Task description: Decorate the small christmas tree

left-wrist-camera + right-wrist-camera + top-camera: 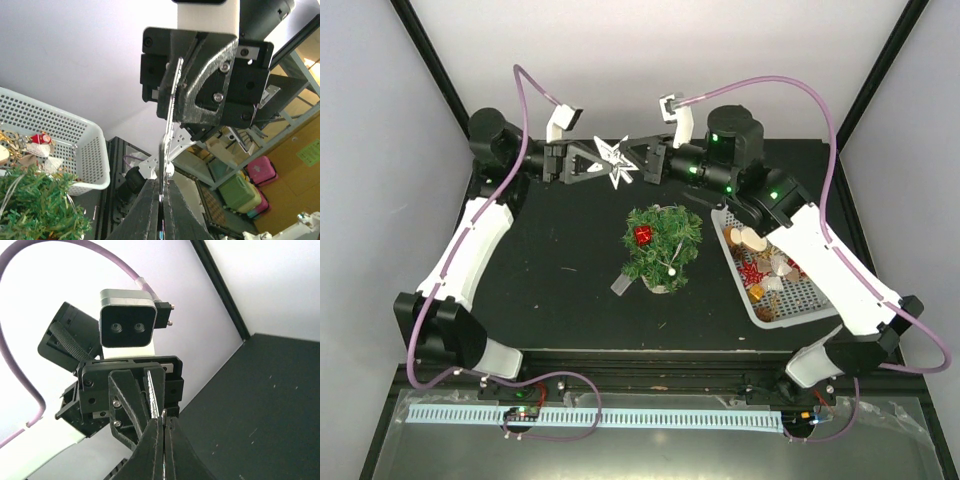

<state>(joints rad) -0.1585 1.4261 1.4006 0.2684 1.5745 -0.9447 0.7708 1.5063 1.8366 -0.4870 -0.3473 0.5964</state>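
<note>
The small christmas tree (pixel 663 243) stands mid-table on its cream base, with a red ornament (pixel 643 235) in its branches. Behind and above it, both grippers hold one silver star ornament (pixel 616 163) between them. My left gripper (pixel 597 163) is shut on the star's left side and my right gripper (pixel 637 163) on its right side. In the left wrist view the star (pixel 170 107) shows edge-on, pinched at my left gripper (pixel 162 186), with the tree (pixel 35 205) at lower left. In the right wrist view the star (pixel 152 395) runs edge-on into my shut right gripper (pixel 163 421).
A white perforated basket (pixel 815 292) with several ornaments sits right of the tree; it also shows in the left wrist view (pixel 75 150). A small white tag (pixel 622 284) lies on the black table beside the tree's base. White walls close in the back and sides.
</note>
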